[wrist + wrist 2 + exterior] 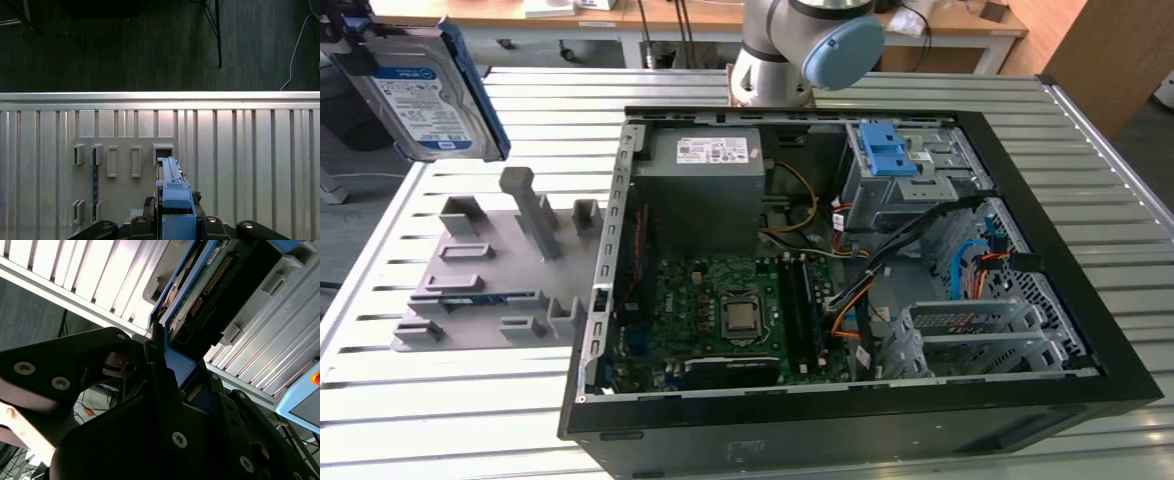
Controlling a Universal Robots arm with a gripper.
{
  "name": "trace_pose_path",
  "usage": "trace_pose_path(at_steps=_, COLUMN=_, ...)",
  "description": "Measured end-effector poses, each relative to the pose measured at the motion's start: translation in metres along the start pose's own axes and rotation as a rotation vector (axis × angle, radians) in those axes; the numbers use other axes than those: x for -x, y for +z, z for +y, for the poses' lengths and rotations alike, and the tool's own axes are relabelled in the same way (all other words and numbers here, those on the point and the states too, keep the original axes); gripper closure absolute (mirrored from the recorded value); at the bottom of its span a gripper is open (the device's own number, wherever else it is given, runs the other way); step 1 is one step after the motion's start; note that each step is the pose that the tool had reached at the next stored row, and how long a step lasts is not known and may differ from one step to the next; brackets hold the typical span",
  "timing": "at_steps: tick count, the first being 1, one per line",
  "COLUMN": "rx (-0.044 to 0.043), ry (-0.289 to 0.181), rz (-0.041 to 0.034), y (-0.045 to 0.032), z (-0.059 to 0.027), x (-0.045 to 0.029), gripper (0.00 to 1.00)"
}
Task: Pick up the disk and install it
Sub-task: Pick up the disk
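The disk point(424, 88), a silver hard drive with a white-and-blue label and blue rails, hangs upright in the air at the exterior view's upper left, above the grey holder block point(494, 270). In the first wrist view the disk point(172, 182) shows edge-on, with my gripper point(172, 206) shut on its blue carrier. Below it lie the holder's empty slots point(125, 160). The second wrist view shows the disk's point(210, 282) underside and connector, clamped between the black fingers point(155, 370).
The open computer case point(854, 400) lies on the slatted metal table point(454, 400), with the motherboard point(727, 315), a grey power-supply box point(707, 170) and a drive cage with blue latch tabs point(897, 152). The arm's base point(801, 50) stands behind the case.
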State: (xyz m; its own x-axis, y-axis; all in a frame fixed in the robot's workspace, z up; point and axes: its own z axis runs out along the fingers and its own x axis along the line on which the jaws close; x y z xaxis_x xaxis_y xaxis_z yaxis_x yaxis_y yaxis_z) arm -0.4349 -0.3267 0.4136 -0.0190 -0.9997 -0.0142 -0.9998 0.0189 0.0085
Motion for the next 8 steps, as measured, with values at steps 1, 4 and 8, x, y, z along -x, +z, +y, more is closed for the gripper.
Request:
trace_pose_path(at_steps=1, rx=0.0, ry=0.0, rz=0.0, y=-0.0005, z=0.0001, x=0.0, gripper=0.64)
trace_pose_path(at_steps=4, rx=0.0, ry=0.0, rz=0.0, y=-0.0017, z=0.0002, x=0.0, gripper=0.64)
trace_pose_path(at_steps=8, rx=-0.0001, ry=0.0, rz=0.0, y=-0.0032, z=0.0003, x=0.0, gripper=0.64)
